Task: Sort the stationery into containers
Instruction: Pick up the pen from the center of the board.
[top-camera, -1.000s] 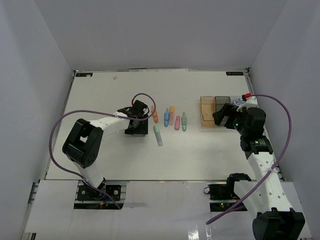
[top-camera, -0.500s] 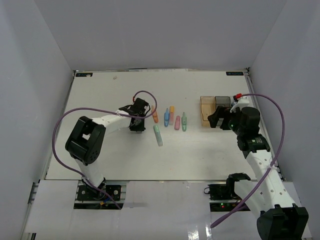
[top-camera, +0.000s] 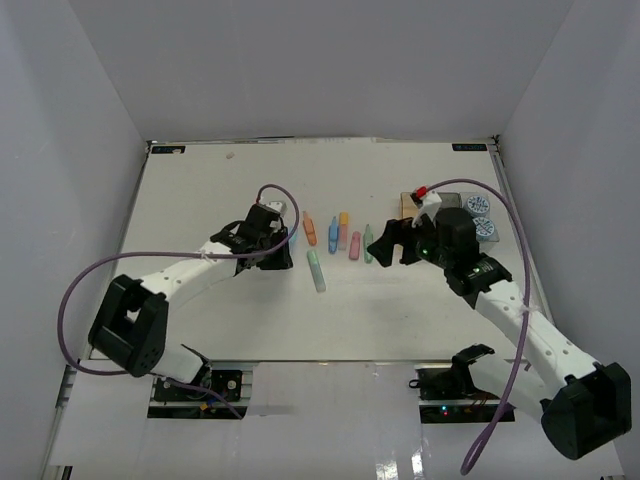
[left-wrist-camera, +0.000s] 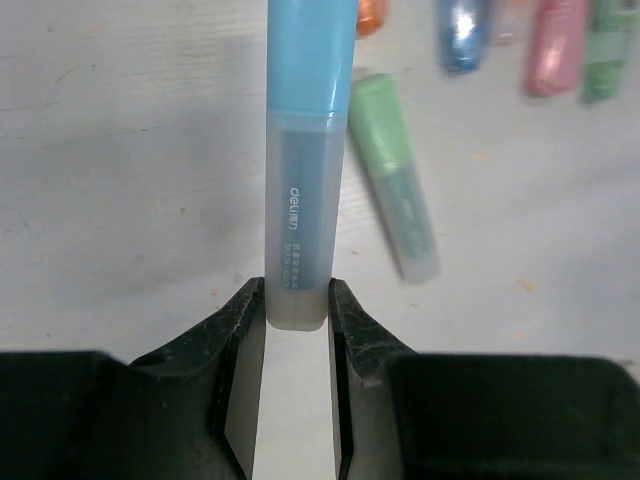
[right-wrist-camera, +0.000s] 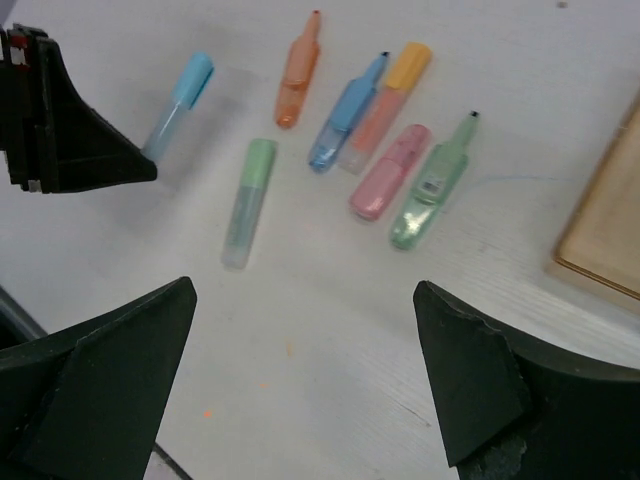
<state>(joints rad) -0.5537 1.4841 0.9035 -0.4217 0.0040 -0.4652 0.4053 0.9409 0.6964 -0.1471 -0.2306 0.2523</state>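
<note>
Table carries everything; right gripper hangs spread wide and empty above the loose sticks, probably lining up a pick; left gripper is clamped on the light blue marker by its translucent end, just beside the row, presumably to carry it binward; amber bin shows one edge, the grey one partly hidden behind the arm; seven sticks counted, six lying free; two patterned tubs sit far right, whether binned I cannot tell.

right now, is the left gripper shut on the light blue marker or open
Shut: the left gripper has both fingers pressed against the clear end of the light blue marker.
</note>
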